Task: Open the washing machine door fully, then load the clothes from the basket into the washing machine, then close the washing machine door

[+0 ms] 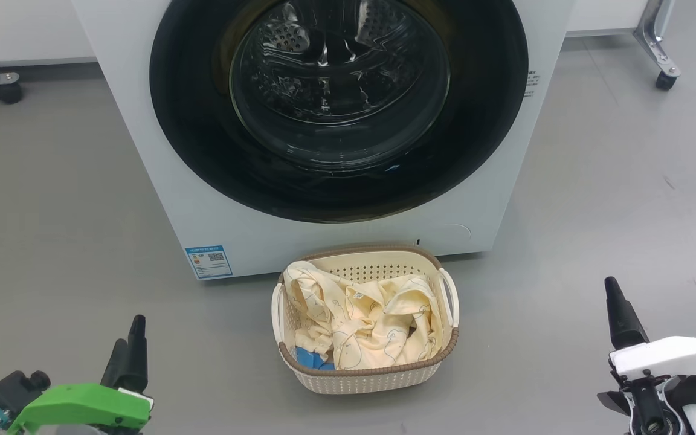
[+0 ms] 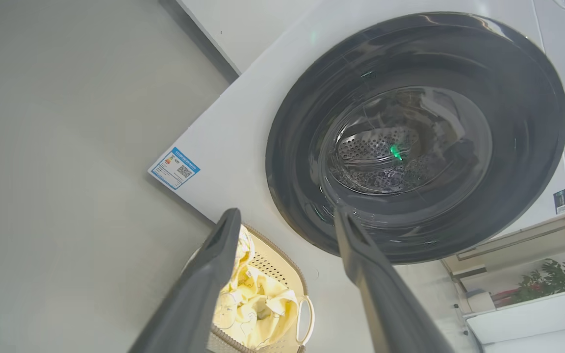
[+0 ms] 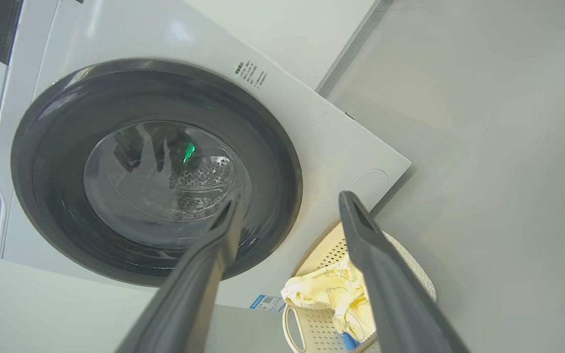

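- Two tools of long dark fingers frame the scene. The left tool (image 2: pixel 286 213), under a green cover, sits low at the robot's left with its fingers apart. The right tool (image 3: pixel 291 198), on a white wrist, sits low at the right, its fingers likewise apart. Both are well apart from the machine.
- On the grey floor (image 1: pixel 52 211) stands the big white front-loading washing machine (image 1: pixel 191 199). Its large round door (image 1: pixel 339 90), a glossy black ring around a clear glass bowl, lies shut against the front. The perforated steel drum (image 1: pixel 287 42) shows through the glass.
- The small cream perforated plastic basket (image 1: pixel 365 377), with a brown rim and white side handles, sits on the floor just before the machine's base. It is below the door and between the two tools.
- The soft pale-yellow printed clothes (image 1: pixel 363 326) lie heaped inside the basket, with a bright-blue cloth piece (image 1: pixel 310 359) at its near left corner.
- A blue label sticker (image 1: pixel 208 261) marks the machine's lower left front, near the basket.
- Off to the left stands a black caster wheel (image 1: pixel 8 90), and off to the right a second caster on a metal leg (image 1: pixel 665 78).
- The left wrist view catches a leafy green plant (image 2: pixel 547 282) beyond the machine.
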Controlling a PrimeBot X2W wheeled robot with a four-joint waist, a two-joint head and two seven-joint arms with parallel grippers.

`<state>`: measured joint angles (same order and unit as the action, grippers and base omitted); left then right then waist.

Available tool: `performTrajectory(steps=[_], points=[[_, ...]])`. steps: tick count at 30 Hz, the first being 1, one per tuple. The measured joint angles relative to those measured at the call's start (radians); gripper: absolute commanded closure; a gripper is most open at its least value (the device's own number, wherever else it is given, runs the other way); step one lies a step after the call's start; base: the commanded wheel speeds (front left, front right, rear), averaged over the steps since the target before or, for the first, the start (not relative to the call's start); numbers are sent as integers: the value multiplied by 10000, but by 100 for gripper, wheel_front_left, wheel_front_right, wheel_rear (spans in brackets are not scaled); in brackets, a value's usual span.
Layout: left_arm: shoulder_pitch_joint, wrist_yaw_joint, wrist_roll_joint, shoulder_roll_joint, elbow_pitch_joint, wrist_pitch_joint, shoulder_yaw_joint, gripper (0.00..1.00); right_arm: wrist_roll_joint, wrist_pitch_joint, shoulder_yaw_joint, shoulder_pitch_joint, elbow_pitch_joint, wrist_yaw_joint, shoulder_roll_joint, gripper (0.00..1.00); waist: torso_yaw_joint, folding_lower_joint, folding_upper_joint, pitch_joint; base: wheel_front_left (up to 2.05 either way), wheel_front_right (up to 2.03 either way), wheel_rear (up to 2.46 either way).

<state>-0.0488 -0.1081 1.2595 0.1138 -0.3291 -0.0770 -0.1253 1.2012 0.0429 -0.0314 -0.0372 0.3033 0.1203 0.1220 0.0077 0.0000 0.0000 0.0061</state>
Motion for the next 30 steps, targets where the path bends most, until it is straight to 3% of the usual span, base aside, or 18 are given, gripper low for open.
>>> performTrajectory(steps=[17, 30], points=[[-391, 604, -3724, 207, 211, -520, -594, 0, -3101, 650, -895, -454, 59, -545, 456, 0, 51, 0, 0, -30, 0, 0, 0], [-543, 1032, -5916, 267, 255, -890, -1060, 0, -5110, 1095, -1501, -587, 19, -1016, 619, 0, 76, 0, 0, -36, 0, 0, 0]])
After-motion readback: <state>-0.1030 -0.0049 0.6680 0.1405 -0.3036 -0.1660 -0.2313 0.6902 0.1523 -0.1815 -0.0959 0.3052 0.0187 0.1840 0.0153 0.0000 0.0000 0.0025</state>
